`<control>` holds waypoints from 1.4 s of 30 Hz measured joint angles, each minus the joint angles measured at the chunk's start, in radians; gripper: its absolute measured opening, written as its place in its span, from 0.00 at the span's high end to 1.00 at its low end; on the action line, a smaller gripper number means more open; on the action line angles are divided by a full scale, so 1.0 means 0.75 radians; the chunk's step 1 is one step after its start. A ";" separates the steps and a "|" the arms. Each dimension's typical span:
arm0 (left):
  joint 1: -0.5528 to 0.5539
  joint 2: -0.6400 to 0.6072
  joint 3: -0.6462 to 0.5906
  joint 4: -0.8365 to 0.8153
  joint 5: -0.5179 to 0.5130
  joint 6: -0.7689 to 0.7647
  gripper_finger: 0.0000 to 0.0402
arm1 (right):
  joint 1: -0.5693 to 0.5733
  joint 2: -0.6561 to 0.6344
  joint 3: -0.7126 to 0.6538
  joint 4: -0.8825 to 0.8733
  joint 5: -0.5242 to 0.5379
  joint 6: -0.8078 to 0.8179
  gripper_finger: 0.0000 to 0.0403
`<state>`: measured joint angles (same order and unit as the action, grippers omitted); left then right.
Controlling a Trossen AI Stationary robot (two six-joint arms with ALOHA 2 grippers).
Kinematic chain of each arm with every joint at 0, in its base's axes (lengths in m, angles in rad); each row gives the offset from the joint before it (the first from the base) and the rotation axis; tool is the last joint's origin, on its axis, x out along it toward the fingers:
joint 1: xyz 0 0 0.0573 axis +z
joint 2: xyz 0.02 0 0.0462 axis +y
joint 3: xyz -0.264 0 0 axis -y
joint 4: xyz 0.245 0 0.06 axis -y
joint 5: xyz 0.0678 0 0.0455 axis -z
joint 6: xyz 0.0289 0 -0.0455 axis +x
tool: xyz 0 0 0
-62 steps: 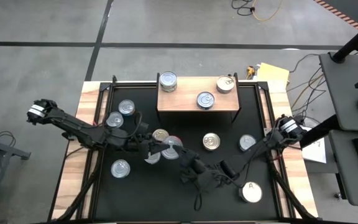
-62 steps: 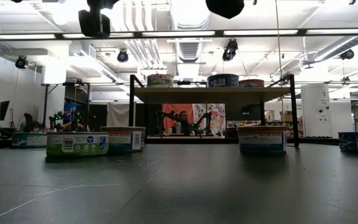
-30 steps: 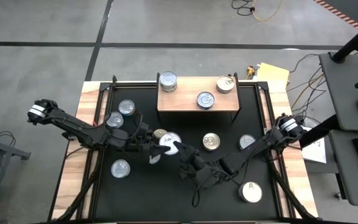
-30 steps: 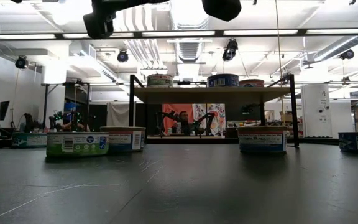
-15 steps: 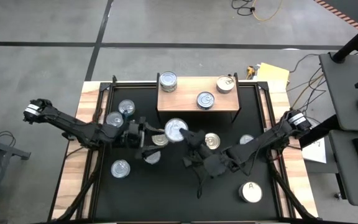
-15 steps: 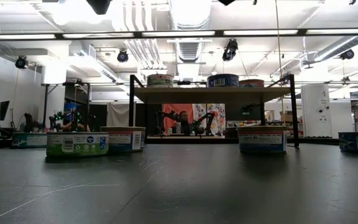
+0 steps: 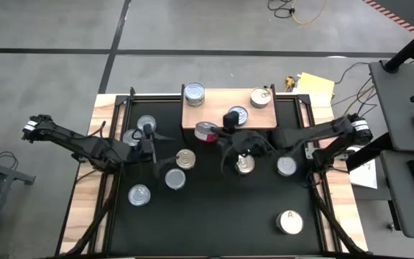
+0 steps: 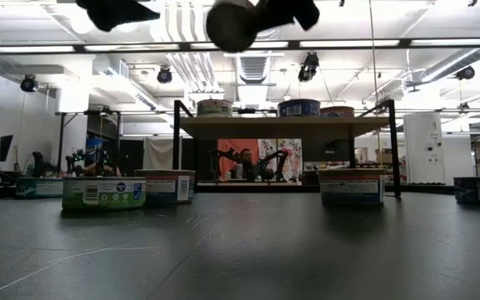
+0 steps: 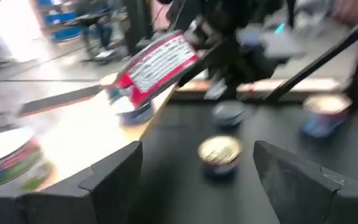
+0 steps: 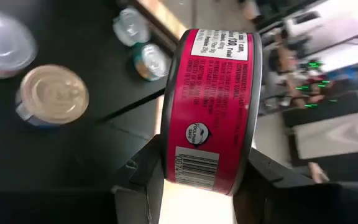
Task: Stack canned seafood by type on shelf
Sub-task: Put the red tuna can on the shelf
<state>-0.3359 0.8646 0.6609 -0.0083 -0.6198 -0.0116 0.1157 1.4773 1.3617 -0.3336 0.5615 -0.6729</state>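
Observation:
My right gripper [image 7: 214, 134] is shut on a red-labelled can [image 7: 205, 131], held in the air over the near left part of the wooden shelf [image 7: 214, 108]. The right wrist view shows this can [image 10: 213, 112] close up. Three cans stand on the shelf, at its far left [image 7: 194, 93], its far right [image 7: 261, 97] and near its middle [image 7: 239, 114]. My left gripper [image 7: 152, 141] hovers open over the table's left part with nothing between its fingers [image 9: 110, 174]. Several more cans rest on their bases on the black tabletop. My right gripper pinches the red can between its two fingers, one finger [image 10: 146, 167] on each flat end, with the labelled side wall [image 10: 185, 158] facing back at the wrist. The fingers reach in from the table's right side, close to level. The can is lifted clear and turned up on its edge.
On the tabletop stand silver-topped cans at the left [image 7: 146, 124] [image 7: 139, 194] [image 7: 175, 178], gold-topped ones near the middle [image 7: 185, 159] [image 7: 244, 164], one at the right [image 7: 286, 166] and a white-topped can marked A [image 7: 290, 221] at the near right. The shelf stands on dark legs [image 8: 177, 146].
My right gripper has carried the red can up from the table's middle toward the far edge, as far as the shelf's front. Its wrist has rolled, so the can has tipped from top-up onto its edge. My left gripper has drawn back toward the table's left edge.

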 joint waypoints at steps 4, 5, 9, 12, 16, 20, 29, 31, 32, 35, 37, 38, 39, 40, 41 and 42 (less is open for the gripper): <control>-0.001 0.001 0.000 -0.084 -0.130 0.081 0.28 | -0.081 0.049 -0.008 -0.006 -0.027 -0.070 0.69; -0.001 0.004 0.000 -0.091 -0.158 0.102 0.28 | -0.098 0.066 -0.010 -0.007 -0.026 -0.089 0.69; -0.001 0.011 -0.002 -0.095 -0.274 0.145 0.28 | -0.157 0.136 -0.011 0.021 -0.025 -0.155 0.69; -0.001 0.012 -0.002 -0.103 -0.343 0.141 0.28 | -0.183 0.183 -0.011 0.048 -0.012 -0.206 0.69; -0.001 0.018 -0.002 -0.102 -0.347 0.094 0.28 | -0.189 0.227 -0.011 0.101 0.031 -0.251 0.69; -0.001 0.034 -0.002 -0.104 -0.348 0.058 0.28 | -0.190 0.251 -0.008 0.126 0.059 -0.286 0.69; -0.001 0.072 -0.002 -0.107 -0.349 0.044 0.28 | -0.199 0.291 0.009 0.230 0.090 -0.192 0.69; -0.001 0.078 -0.002 -0.108 -0.349 0.048 0.28 | -0.205 0.307 0.008 0.217 0.090 -0.176 0.69; -0.001 0.081 -0.002 -0.107 -0.349 0.050 0.28 | -0.210 0.317 0.008 0.213 0.089 -0.172 0.69; -0.001 0.087 -0.002 -0.108 -0.351 0.060 0.28 | -0.227 0.328 0.008 0.213 0.092 -0.156 0.69; -0.001 0.087 -0.002 -0.108 -0.352 0.060 0.28 | -0.234 0.337 0.008 0.220 0.126 -0.149 0.69; -0.001 0.087 -0.002 -0.108 -0.352 0.060 0.28 | -0.237 0.341 0.008 0.213 0.158 -0.148 0.69; -0.001 0.087 -0.002 -0.108 -0.352 0.060 0.28 | -0.239 0.347 0.008 0.210 0.187 -0.150 0.69; -0.001 0.087 -0.002 -0.108 -0.352 0.061 0.28 | -0.239 0.347 0.008 0.206 0.200 -0.150 0.69; -0.001 0.087 -0.002 -0.108 -0.352 0.061 0.28 | -0.241 0.347 0.008 0.200 0.197 -0.149 0.69; -0.001 0.087 -0.002 -0.108 -0.352 0.062 0.28 | -0.241 0.347 0.008 0.202 0.197 -0.148 0.69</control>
<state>-0.3367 0.9298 0.6598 -0.0895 -0.8840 0.0349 -0.0651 1.7378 1.3678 -0.1824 0.7090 -0.7839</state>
